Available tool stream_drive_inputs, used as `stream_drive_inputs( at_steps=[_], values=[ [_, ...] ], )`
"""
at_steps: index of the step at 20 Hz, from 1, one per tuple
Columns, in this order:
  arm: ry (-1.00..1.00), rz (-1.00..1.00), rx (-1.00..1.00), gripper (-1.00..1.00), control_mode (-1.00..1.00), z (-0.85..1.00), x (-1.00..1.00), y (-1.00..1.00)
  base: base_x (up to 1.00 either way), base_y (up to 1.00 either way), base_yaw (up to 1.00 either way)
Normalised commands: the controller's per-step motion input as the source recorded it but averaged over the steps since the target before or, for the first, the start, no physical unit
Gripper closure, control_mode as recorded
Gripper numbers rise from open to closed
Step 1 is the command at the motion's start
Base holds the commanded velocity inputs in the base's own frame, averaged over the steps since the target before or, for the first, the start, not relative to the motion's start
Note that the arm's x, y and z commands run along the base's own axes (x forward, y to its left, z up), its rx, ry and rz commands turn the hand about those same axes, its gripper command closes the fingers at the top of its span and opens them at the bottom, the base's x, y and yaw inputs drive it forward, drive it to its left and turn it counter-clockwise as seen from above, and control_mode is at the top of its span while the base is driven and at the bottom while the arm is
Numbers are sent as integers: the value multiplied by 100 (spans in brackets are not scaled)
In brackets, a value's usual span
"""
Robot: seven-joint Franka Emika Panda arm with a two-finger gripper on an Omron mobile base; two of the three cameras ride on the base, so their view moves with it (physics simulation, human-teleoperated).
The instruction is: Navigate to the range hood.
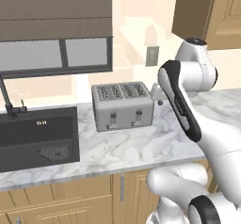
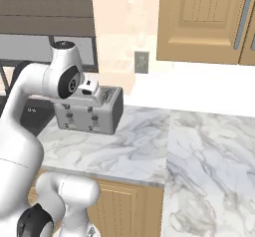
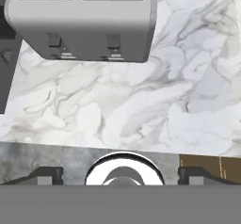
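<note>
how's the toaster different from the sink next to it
The toaster is light grey, while the sink is near black. The toaster stands up as a box on top of the marble counter; the sink is a basin sunk below the counter's surface. The toaster has four slots and two front levers; the sink has a dark faucet behind it. Both are boxy.

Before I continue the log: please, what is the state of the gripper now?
Gripper: open, fingers spread wide apart, holding nothing, above the marble counter.
</note>
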Motion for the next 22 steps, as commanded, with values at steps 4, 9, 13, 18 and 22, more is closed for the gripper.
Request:
stream_drive_inputs(
  at_steps=[4, 9, 13, 18, 22],
  values=[
    [0, 0, 0, -100, -100, -41, -75, 0, 0, 0, 0],
    [0, 0, 0, -100, 100, -18, -27, 0, -37, 5, 4],
    [0, 0, 0, -100, 100, 0, 0, 0, -50, 31, 15],
    [0, 0, 0, -100, 100, 0, 0, 0, -29, 50, 18],
    [0, 0, 0, -100, 100, 0, 0, 0, -13, 66, 7]
  ],
)
